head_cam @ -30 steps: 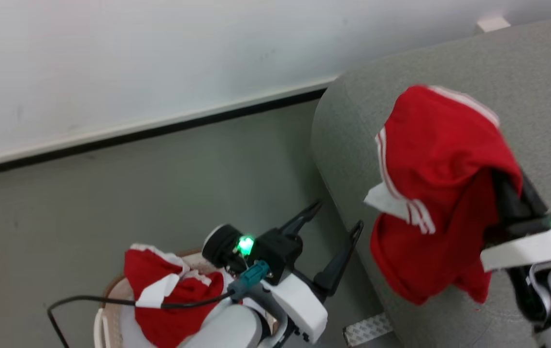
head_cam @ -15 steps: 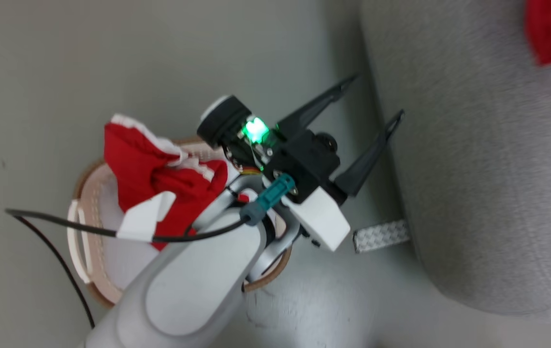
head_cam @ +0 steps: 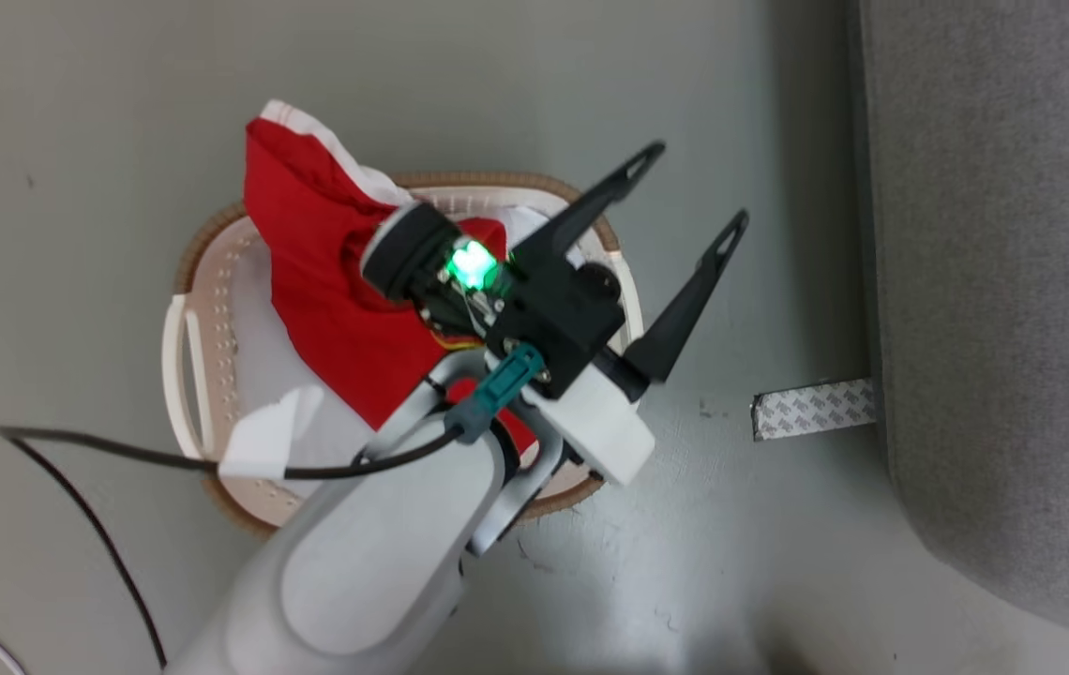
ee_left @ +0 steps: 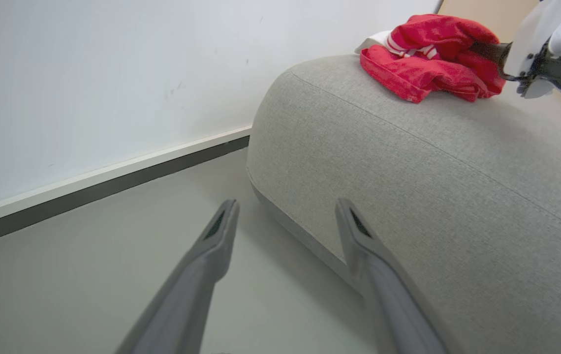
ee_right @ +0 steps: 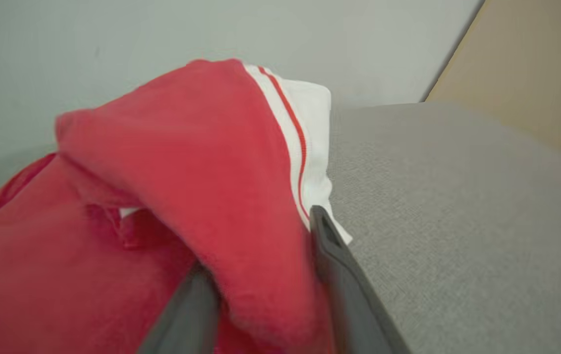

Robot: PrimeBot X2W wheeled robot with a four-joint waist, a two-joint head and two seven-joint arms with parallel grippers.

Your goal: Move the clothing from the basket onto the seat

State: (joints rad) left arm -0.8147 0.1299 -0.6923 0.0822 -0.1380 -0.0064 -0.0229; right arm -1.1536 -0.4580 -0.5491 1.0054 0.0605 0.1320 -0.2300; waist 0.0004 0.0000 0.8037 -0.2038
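Cable [head_cam: 122, 452] crosses basket [head_cam: 216, 319]; tape strip [head_cam: 811, 409] beside seat [head_cam: 994, 281].

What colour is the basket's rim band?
Brown band around the oval cream-white perforated plastic basket; head view shows it best.

pale arm [head_cam: 375, 562], black pincer [head_cam: 694, 186], green light [head_cam: 471, 267], teal plug [head_cam: 502, 380].

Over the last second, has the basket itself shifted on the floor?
No. The basket keeps its gap to the tape strip beside the seat; the camera moved instead.
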